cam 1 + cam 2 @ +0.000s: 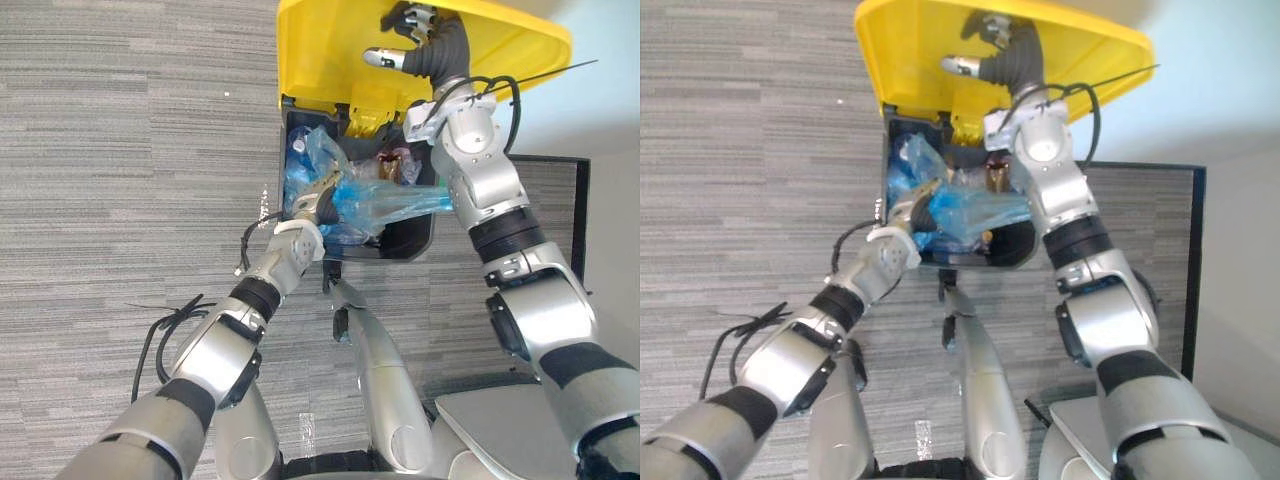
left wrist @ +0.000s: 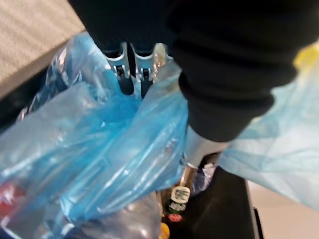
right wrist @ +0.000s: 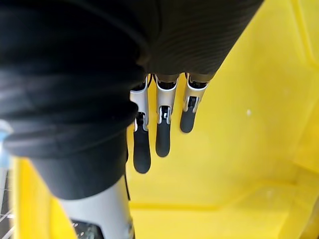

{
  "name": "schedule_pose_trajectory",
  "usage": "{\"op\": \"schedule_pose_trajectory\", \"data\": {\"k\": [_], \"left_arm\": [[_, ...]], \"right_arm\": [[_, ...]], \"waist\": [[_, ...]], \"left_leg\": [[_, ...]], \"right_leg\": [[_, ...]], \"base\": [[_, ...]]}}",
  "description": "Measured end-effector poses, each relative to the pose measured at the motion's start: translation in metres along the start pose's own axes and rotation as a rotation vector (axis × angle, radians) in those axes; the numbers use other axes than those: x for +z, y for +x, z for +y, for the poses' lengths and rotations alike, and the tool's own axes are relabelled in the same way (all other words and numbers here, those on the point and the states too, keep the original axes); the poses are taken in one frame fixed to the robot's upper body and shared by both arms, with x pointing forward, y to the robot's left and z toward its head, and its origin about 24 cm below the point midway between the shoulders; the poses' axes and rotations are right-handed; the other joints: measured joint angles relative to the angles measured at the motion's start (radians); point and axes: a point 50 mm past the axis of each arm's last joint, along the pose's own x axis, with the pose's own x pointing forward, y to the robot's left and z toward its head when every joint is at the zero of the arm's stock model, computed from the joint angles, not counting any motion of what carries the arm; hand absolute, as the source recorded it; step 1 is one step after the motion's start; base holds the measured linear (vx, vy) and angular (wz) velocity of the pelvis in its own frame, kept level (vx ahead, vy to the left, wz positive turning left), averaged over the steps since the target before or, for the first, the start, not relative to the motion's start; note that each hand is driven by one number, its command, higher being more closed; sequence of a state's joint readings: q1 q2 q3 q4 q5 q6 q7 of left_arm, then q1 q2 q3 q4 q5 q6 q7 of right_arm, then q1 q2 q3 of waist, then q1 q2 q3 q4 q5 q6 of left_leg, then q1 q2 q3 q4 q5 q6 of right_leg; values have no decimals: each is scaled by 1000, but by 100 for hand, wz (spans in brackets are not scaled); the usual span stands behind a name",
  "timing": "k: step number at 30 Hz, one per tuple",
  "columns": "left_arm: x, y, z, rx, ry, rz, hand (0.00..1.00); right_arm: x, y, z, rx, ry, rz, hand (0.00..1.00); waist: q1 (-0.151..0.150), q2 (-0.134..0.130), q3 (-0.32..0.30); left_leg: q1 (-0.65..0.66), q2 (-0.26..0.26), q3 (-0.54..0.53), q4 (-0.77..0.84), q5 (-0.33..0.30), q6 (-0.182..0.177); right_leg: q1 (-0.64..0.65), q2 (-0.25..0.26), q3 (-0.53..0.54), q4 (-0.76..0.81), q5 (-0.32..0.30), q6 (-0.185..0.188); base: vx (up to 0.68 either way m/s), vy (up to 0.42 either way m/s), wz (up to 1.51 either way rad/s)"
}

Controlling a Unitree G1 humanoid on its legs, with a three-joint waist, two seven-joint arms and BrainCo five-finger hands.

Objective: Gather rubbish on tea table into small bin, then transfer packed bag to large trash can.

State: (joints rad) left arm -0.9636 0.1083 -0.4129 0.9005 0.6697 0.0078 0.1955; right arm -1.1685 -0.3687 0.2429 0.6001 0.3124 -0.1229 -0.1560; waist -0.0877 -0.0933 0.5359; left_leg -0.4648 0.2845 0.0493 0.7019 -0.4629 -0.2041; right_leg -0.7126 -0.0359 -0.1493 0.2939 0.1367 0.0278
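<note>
- Lid duty falls to the right hand (image 1: 420, 35): its fingers (image 3: 162, 134) lie straight against the underside of the yellow lid (image 1: 330, 60), grasping nothing and simply propping it up. I judge this is done so the mouth of the large trash can (image 1: 415, 245) is clear for the drop.
- Bag duty falls to the left hand (image 1: 312, 200), which reaches in over the can's near left corner. Its fingers (image 2: 124, 74) curl into the folds of the blue bag (image 1: 390, 205) and the thumb comes in from the other side, so the plastic is pinched between them.
- Most of the bag sits inside the can's mouth, bulging a little above the rim, with a tail of film stretched across toward the right arm. A bottle (image 2: 175, 199) shows through below it.
- Against the left hand, the bag's bulk lies just past and beneath the fingertips, touching them.
- Of the task's 2 parts, the transfer looks nearly done: what remains is to let go.
- One risk is that the trailing film snags on the rim or gets caught under the lid.
</note>
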Motion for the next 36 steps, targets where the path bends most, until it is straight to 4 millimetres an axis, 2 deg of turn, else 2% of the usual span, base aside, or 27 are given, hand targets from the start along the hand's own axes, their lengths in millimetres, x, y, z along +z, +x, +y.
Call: {"op": "schedule_pose_trajectory", "data": {"k": [9, 13, 17, 24, 28, 30, 31, 34, 36], "left_arm": [[9, 1, 2, 14, 54, -36, 0], [18, 0, 3, 22, 54, -80, 0], [27, -3, 1, 2, -2, -132, 0], [38, -11, 4, -24, -84, -228, 0], [46, -24, 11, 7, -182, -320, 0], [45, -32, 11, 2, -226, -340, 0], [44, -40, 10, 0, -255, -368, 0], [31, -59, 9, -12, -320, -389, 0], [10, -75, 7, -25, -394, -343, 0]], "right_arm": [[-9, -11, 1, 8, 1, 0, 0], [-12, -16, 1, 11, -24, -1, 0], [-27, -25, -2, 8, -28, 49, 0], [-34, -30, -5, 30, -80, 76, 0], [-41, -36, -14, 27, -127, 98, 0], [-52, -44, -21, 20, -136, 135, 0], [-59, -52, -30, 3, -145, 164, 0], [-76, -70, -49, -18, -188, 234, 0], [-88, -83, -56, -30, -186, 285, 0]], "waist": [[11, -2, -2], [13, -3, -3], [22, -3, -6], [33, -3, -6], [40, -1, -7], [47, 2, -9], [49, 12, -15], [72, 31, -35], [79, 43, -41]], "left_leg": [[14, -10, -10, -14, 11, -9], [18, -17, -17, -25, 19, -9], [48, -19, -21, -28, 18, -8], [63, -22, -31, -28, 19, -7], [73, -32, -32, -28, 21, -3], [87, -31, -37, -30, 21, -3], [87, -33, -47, -30, 21, -2], [87, -37, -48, -28, 21, -1], [105, -35, -52, -30, 21, -1]], "right_leg": [[15, -6, -5, 1, 0, -1], [22, -13, -10, -2, -1, 0], [56, -15, -14, -6, -5, 1], [81, -19, -20, -12, -4, 1], [93, -29, -21, -12, -4, 1], [112, -29, -28, -17, -4, 1], [122, -30, -35, -22, -4, 1], [124, -34, -36, -22, -4, 0], [144, -34, -43, -24, -6, 0]], "base": [[-5, -10, 4], [9, -16, 8], [5, 1, 5], [-3, -6, 4], [1, 2, 4], [-7, 0, 11], [-13, 1, 15], [-5, -1, 5], [3, -3, 5]]}}
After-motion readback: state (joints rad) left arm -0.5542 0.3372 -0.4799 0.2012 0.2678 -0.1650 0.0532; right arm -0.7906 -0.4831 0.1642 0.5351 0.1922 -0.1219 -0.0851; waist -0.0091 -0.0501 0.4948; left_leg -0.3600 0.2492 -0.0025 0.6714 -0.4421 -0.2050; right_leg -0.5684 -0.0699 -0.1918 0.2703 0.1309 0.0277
